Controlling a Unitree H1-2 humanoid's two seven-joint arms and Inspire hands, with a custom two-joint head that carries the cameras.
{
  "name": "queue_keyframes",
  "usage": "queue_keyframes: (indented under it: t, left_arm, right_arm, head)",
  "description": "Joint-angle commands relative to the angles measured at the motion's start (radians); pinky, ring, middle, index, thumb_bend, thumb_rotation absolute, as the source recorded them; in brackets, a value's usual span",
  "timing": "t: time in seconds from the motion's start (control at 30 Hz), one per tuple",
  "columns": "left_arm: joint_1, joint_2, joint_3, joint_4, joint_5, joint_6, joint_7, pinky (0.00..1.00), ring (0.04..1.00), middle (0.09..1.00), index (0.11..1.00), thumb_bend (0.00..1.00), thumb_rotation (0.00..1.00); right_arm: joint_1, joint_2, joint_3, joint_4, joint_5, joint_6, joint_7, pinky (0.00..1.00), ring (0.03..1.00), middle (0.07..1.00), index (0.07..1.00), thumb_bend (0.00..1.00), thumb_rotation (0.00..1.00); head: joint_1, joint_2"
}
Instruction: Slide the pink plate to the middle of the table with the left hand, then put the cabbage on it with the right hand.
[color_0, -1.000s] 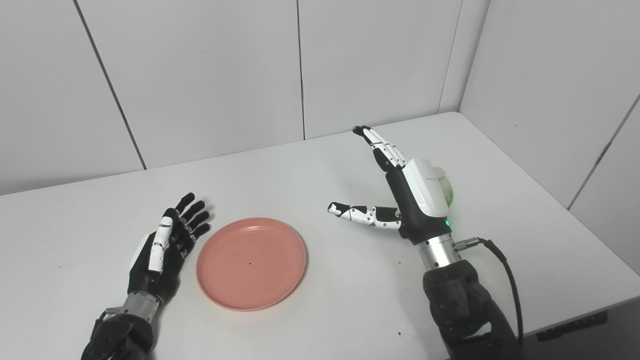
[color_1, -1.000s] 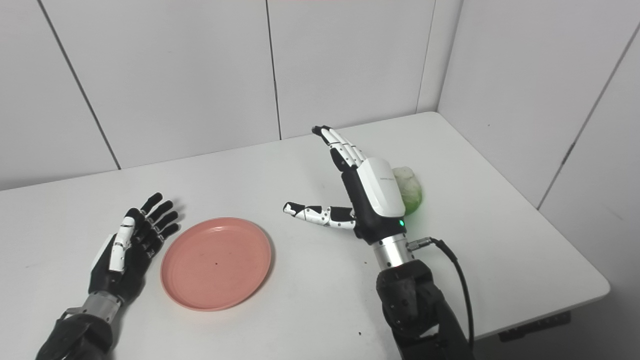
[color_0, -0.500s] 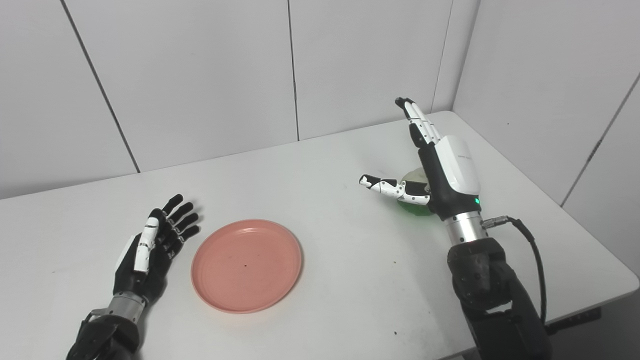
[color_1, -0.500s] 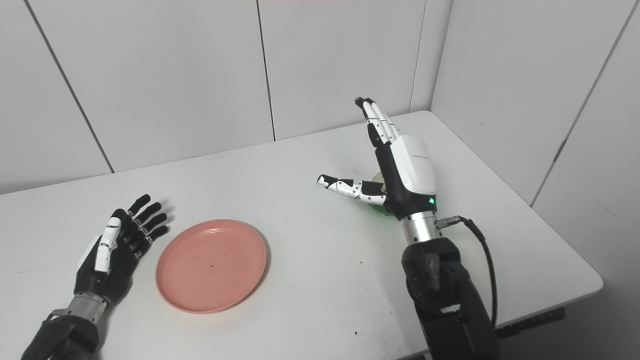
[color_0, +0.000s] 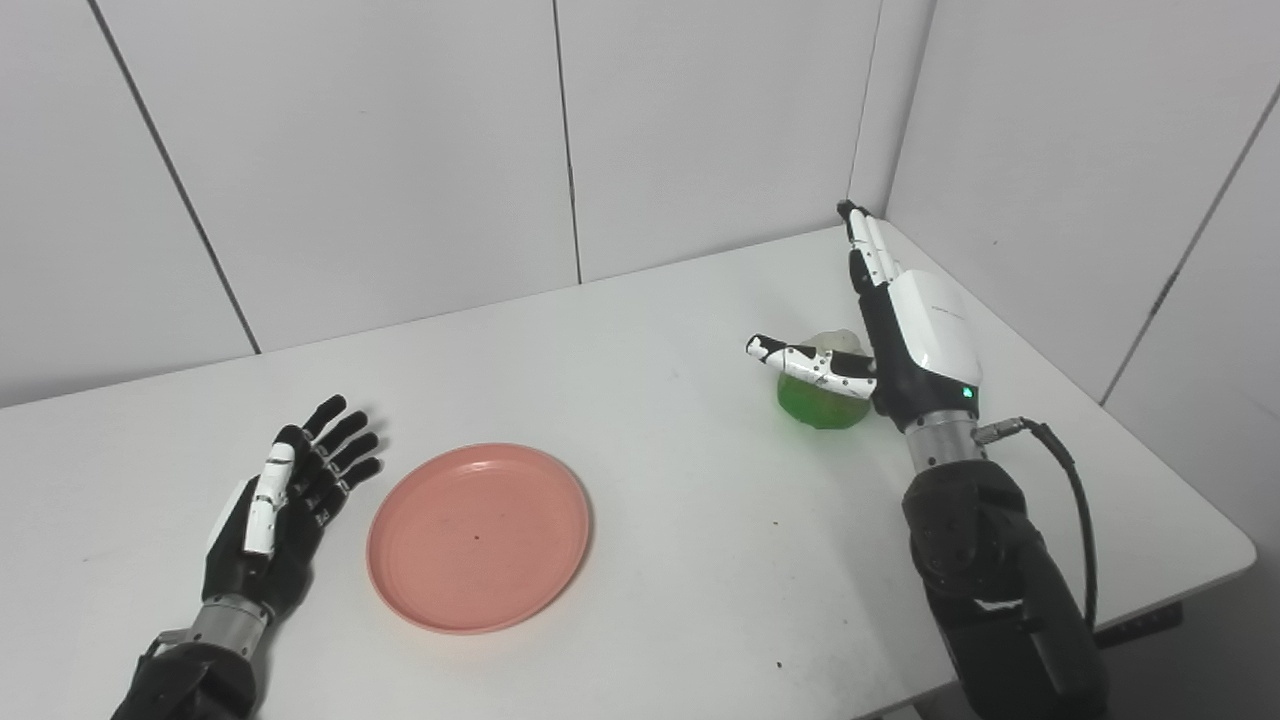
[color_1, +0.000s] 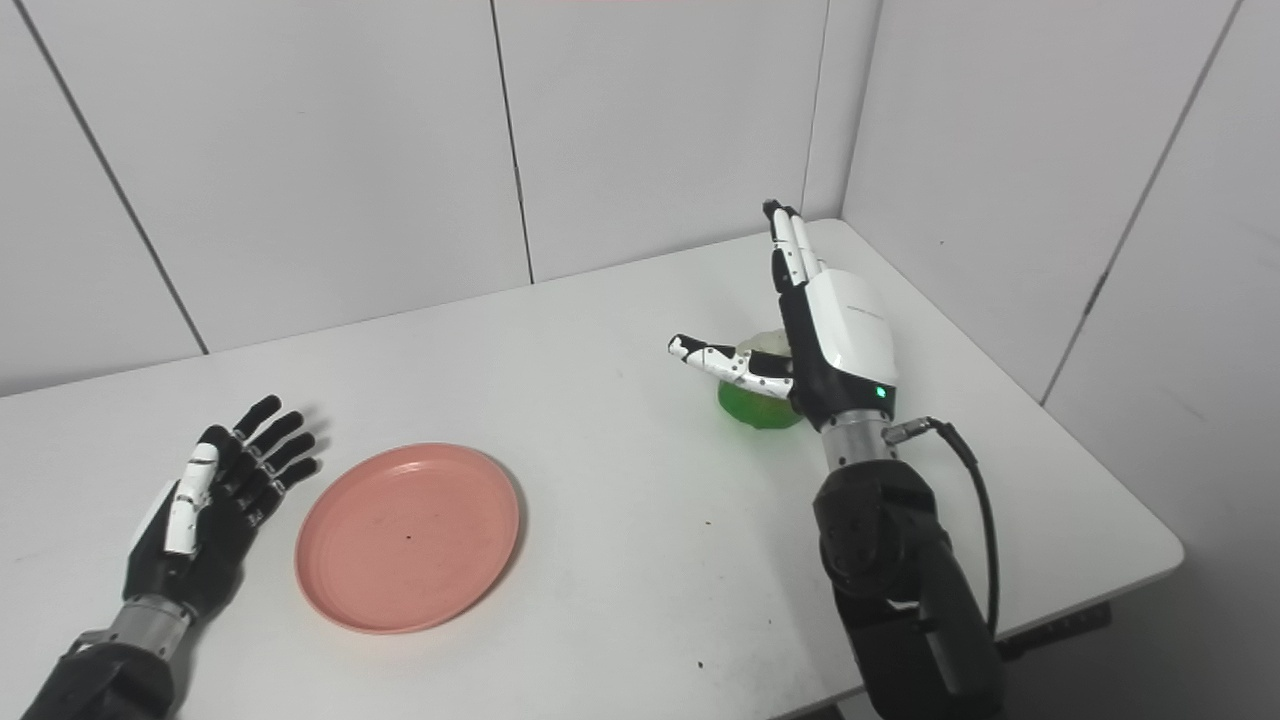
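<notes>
The pink plate (color_0: 477, 538) lies flat on the white table (color_0: 660, 470), left of the middle. My left hand (color_0: 285, 510) is held open above the table just to the left of the plate, palm up, fingers spread, apart from the rim. The green cabbage (color_0: 822, 393) sits on the table at the right. My right hand (color_0: 905, 335) stands open right beside it, fingers pointing up and away, thumb stretched across the cabbage's top. Part of the cabbage is hidden behind the palm.
White wall panels close off the back and right side of the table. The table's right edge (color_0: 1180, 470) runs close to my right forearm (color_0: 985, 560), with a black cable looping off the wrist.
The camera has turned right. My right hand has swung right from the table's middle to the cabbage, its thumb now over it. Left hand and plate have stayed put.
</notes>
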Motion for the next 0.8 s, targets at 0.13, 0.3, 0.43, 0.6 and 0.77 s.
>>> queue_keyframes:
  t: [0.13,0.3,0.43,0.6,0.77]
  left_arm:
    - [0.078,0.020,0.015,0.065,-0.015,0.024,-0.006,0.85,0.866,0.888,0.882,0.50,0.93]
    - [0.078,0.026,0.016,0.067,-0.018,0.025,-0.011,0.84,0.865,0.886,0.879,0.49,0.94]
    - [0.078,0.034,0.019,0.068,-0.017,0.029,-0.011,0.84,0.858,0.881,0.875,0.49,0.94]
    - [0.076,0.039,0.023,0.070,-0.021,0.038,-0.007,0.82,0.851,0.876,0.866,0.49,0.94]
    - [0.077,0.046,0.022,0.069,-0.020,0.041,-0.008,0.82,0.852,0.876,0.864,0.49,0.94]
  right_arm:
    - [-0.024,-0.018,-0.026,-0.032,0.011,0.032,-0.027,0.63,0.805,0.997,1.000,1.00,0.60]
    - [-0.018,-0.020,-0.035,-0.009,0.020,0.045,-0.033,0.50,0.677,0.994,1.000,1.00,0.54]
    - [-0.019,-0.025,-0.036,0.013,0.023,0.040,-0.047,0.48,0.662,0.993,1.000,1.00,0.54]
    - [-0.023,-0.024,-0.030,0.020,0.020,0.058,-0.042,0.55,0.745,0.990,1.000,1.00,0.53]
    - [-0.027,-0.029,-0.019,0.038,0.020,0.075,-0.030,0.69,0.852,0.988,1.000,1.00,0.54]
  head:
    - [-0.003,0.006]
    - [-0.013,0.013]
    - [-0.020,0.019]
    - [-0.027,0.025]
    - [-0.030,0.028]
